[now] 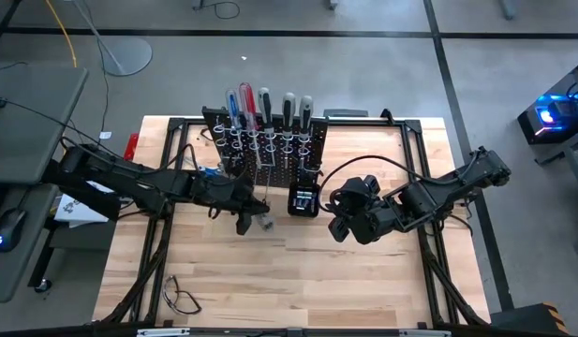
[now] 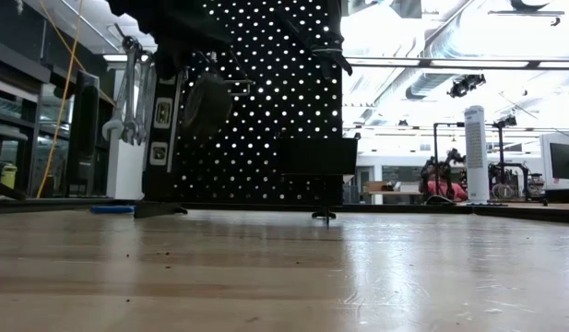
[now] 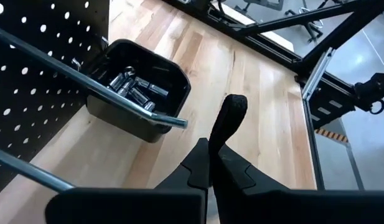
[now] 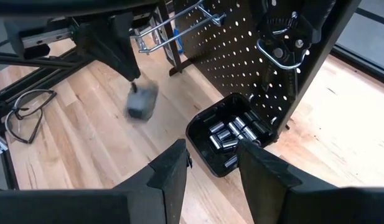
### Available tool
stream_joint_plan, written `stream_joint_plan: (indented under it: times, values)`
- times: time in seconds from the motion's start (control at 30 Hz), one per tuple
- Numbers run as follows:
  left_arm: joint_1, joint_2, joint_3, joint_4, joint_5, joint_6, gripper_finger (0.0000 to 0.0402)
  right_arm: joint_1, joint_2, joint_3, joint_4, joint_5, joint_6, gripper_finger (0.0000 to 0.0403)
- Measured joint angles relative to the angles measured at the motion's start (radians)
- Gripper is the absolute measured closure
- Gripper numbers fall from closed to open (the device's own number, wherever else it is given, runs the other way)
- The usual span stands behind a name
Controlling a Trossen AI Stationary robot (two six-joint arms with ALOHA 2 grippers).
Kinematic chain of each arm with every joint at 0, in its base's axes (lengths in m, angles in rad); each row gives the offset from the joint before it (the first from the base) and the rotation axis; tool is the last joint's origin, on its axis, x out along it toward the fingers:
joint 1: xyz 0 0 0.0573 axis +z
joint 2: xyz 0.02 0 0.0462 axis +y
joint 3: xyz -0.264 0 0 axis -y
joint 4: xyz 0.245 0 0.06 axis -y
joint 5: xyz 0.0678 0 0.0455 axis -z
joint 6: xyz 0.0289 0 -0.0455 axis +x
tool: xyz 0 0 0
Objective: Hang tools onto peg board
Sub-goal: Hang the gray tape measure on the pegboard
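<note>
At the back middle of the wooden table (image 1: 298, 281), showed a black peg board (image 1: 270, 154) standing upright, dotted with holes. Along its top edge, showed a row of screwdrivers (image 1: 260, 108) with blue, red and grey handles, slotted into silver rings. From table height, showed silver wrenches (image 2: 129, 92) hanging at one side of the board. From the right wrist, showed dark pliers (image 4: 282, 37) hung on the board's face.

Just in front of the board, placed the left gripper (image 1: 244, 223), fingers pressed together and grasping a small hanging object. Directly below its tips, caught this small grey object (image 4: 142, 102), too blurred to identify.

Against the foot of the board, showed a small black box (image 1: 303, 200) holding silver metal pieces. Near that box, on the side away from the left arm, placed the right gripper (image 1: 343, 225), raised above the wood, fingers partly spread with nothing between them.

Near the table's front left corner, showed clear safety glasses (image 1: 181, 298) lying well apart from everything else.
</note>
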Motion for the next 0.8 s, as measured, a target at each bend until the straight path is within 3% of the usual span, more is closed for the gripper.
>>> stream_joint_plan:
  times: [0.53, 0.8]
  values:
    - [0.023, 0.057, 0.002, 0.012, 0.0, -0.013, 0.0401, -0.005, 0.0, 0.0, 0.008, 0.008, 0.015, 0.027]
    - [0.001, 0.022, 0.0, 0.01, 0.032, -0.025, 0.0401, -0.005, 0.0, 0.0, 0.007, 0.004, 0.018, 0.027]
